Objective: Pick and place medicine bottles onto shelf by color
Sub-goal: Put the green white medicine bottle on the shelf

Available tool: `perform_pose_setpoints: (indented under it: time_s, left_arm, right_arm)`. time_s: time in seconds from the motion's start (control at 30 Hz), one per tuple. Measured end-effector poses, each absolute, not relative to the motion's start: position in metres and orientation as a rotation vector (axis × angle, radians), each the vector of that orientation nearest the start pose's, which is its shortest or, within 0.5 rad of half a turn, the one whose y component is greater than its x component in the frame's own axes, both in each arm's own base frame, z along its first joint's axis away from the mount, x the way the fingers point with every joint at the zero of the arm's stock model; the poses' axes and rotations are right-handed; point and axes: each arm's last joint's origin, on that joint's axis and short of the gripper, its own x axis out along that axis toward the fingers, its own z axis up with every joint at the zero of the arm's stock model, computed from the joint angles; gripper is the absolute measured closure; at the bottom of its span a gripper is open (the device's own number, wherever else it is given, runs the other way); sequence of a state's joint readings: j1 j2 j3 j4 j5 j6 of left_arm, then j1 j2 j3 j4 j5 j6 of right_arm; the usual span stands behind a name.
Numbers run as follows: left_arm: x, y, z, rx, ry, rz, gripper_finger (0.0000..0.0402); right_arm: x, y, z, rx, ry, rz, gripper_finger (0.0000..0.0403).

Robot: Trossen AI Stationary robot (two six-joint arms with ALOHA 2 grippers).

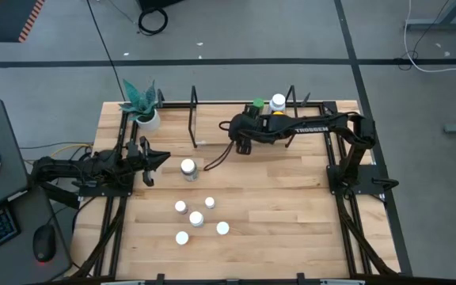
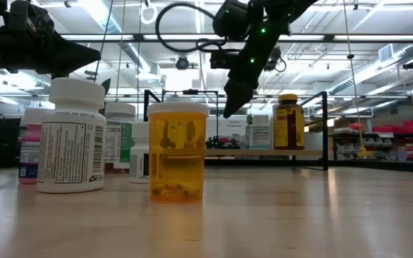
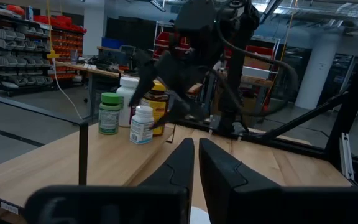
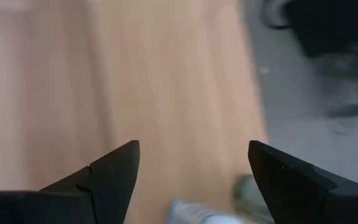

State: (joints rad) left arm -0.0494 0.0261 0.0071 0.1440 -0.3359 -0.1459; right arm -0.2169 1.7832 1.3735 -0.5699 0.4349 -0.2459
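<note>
The shelf [image 1: 212,119], a light-wood board with black wire uprights, runs along the table's far edge. On it stand a green bottle [image 1: 257,104], a white-capped bottle [image 1: 278,101] and an amber bottle [image 2: 287,122]. My right gripper [image 1: 240,147] hangs open and empty just in front of the shelf, left of those bottles; its wrist view shows its fingers [image 4: 194,149] spread over bare wood. My left gripper [image 1: 153,161] is shut and empty at the table's left, beside a white-capped bottle [image 1: 188,168]. Several more bottles [image 1: 197,219] stand on the table near its middle.
A potted plant [image 1: 143,111] stands at the table's far left corner. In the low view an orange see-through bottle [image 2: 178,154], a white bottle [image 2: 70,136] and a pink one [image 2: 29,154] stand close to the camera. The table's right half [image 1: 291,206] is bare wood.
</note>
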Motion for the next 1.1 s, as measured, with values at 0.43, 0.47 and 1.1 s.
perform_pose_setpoints:
  time_s: [0.43,0.47,1.1]
  left_arm:
    - [0.097,0.005,0.178,-0.169,-0.145,0.277,0.0366]
    - [0.097,0.005,0.178,-0.169,-0.144,0.277,0.0368]
    - [0.097,0.005,0.178,-0.169,-0.144,0.277,0.0366]
  right_arm:
    - [0.36,-0.071,0.236,-0.286,1.163,-0.295,0.0094]
    - [0.363,-0.068,0.237,-0.287,1.14,-0.274,0.0094]
    - [0.386,-0.024,0.29,-0.334,0.864,-0.129,0.0111]
